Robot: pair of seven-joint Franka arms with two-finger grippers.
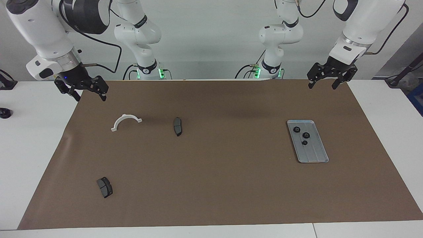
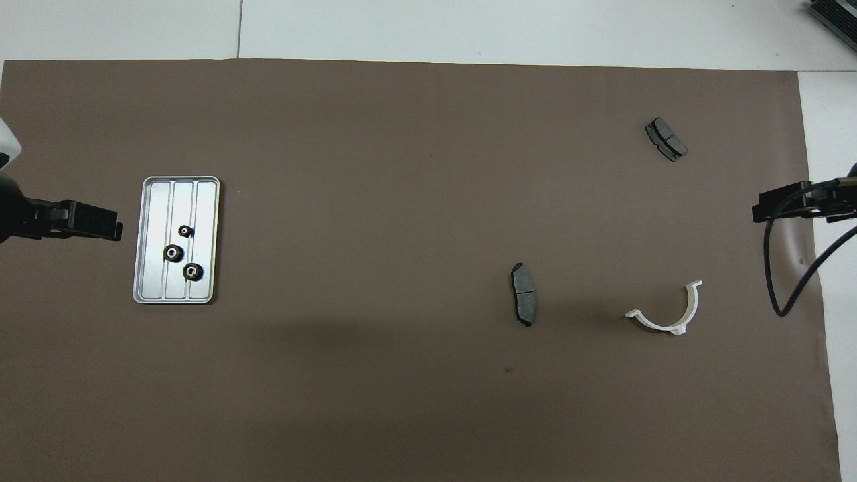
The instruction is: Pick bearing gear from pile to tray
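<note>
The silver tray [image 1: 315, 152] [image 2: 155, 221] lies on the brown mat toward the left arm's end. Three black bearing gears [image 1: 306, 135] [image 2: 173, 252] rest in it. Of the pile, a white half-ring bracket [image 1: 125, 120] [image 2: 669, 325] and two dark grey pads [image 1: 177, 126] [image 1: 104, 187] lie toward the right arm's end. My left gripper [image 1: 322, 86] [image 2: 107, 227] hangs open and empty, raised over the mat's corner, apart from the tray. My right gripper [image 1: 91, 98] [image 2: 763, 213] hangs open and empty over the mat's other corner by the robots.
The brown mat [image 1: 214, 172] covers most of the white table. A small black object [image 1: 4, 113] sits on the bare table off the mat's right-arm end. A black cable [image 2: 793, 268] dangles from the right arm over the mat's edge.
</note>
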